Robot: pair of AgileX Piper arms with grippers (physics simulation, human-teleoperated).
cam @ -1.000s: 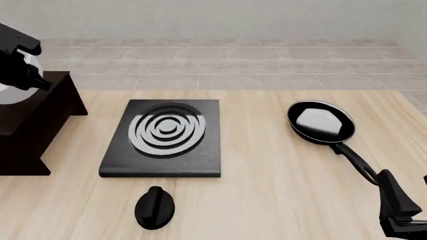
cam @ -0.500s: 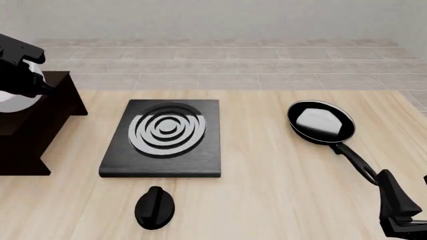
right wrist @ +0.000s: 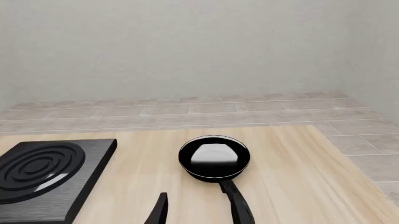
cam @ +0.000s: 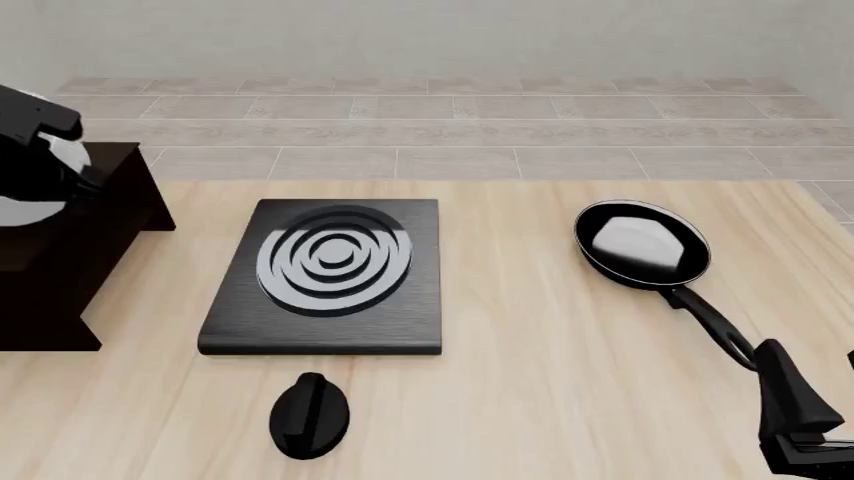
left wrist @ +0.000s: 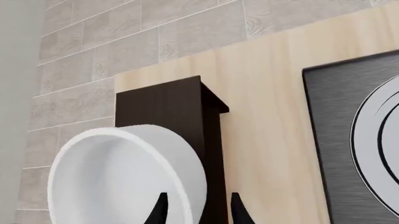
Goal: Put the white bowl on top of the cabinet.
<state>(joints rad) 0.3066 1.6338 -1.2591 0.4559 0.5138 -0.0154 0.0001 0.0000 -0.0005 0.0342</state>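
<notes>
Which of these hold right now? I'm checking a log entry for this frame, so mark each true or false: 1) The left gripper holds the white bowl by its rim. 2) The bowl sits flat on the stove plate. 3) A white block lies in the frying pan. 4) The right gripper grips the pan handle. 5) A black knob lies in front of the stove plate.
1) True: the left gripper pinches the white bowl at its rim.
2) False: it is tilted, over the cabinet, away from the stove plate.
3) True: the white block lies in the frying pan.
4) False: the right gripper is open, holding nothing.
5) True: the knob.
</notes>
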